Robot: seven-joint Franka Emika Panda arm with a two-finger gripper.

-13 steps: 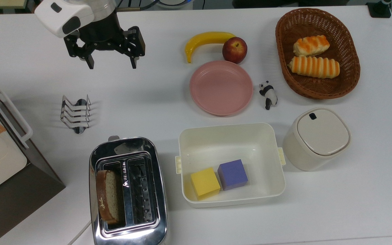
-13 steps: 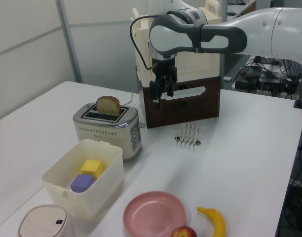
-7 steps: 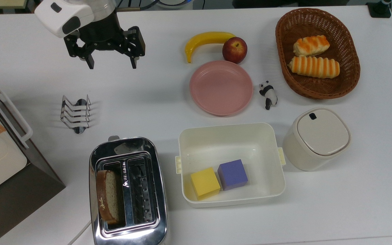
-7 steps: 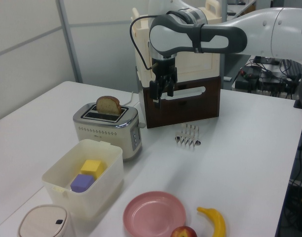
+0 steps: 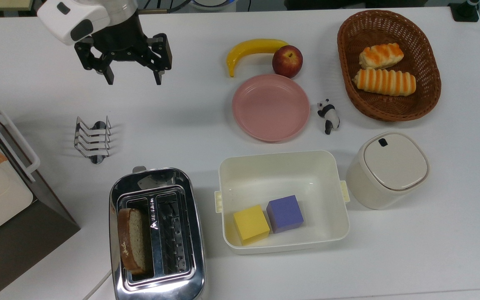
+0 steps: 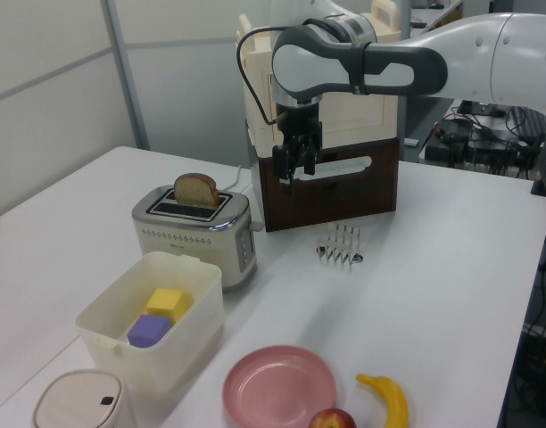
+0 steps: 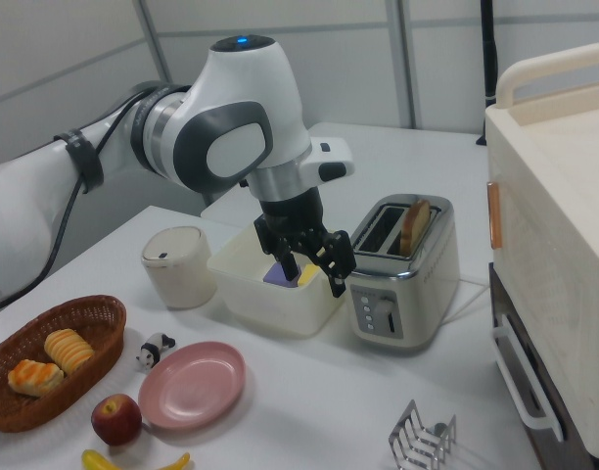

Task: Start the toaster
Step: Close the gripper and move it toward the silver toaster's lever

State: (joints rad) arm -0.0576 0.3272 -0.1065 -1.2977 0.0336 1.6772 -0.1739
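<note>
The toaster [image 5: 156, 233] sits at the desk's [image 5: 206, 125] near edge in the top view, long axis running toward the far edge, bread in one slot. Its lever [image 5: 138, 169] end faces the tool [image 5: 132, 77], which hovers near the far edge, fingers spread wide, empty. The top view cuts off the toaster's near end and hides the control face.

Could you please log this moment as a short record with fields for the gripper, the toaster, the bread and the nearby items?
gripper: black two-finger gripper, open, empty, raised above the white table
toaster: shiny chrome two-slot toaster, untouched
bread: brown bread slice standing in the top view's left slot
nearby: small wire toast rack between gripper and toaster in the top view; cream plastic bin beside the toaster
</note>
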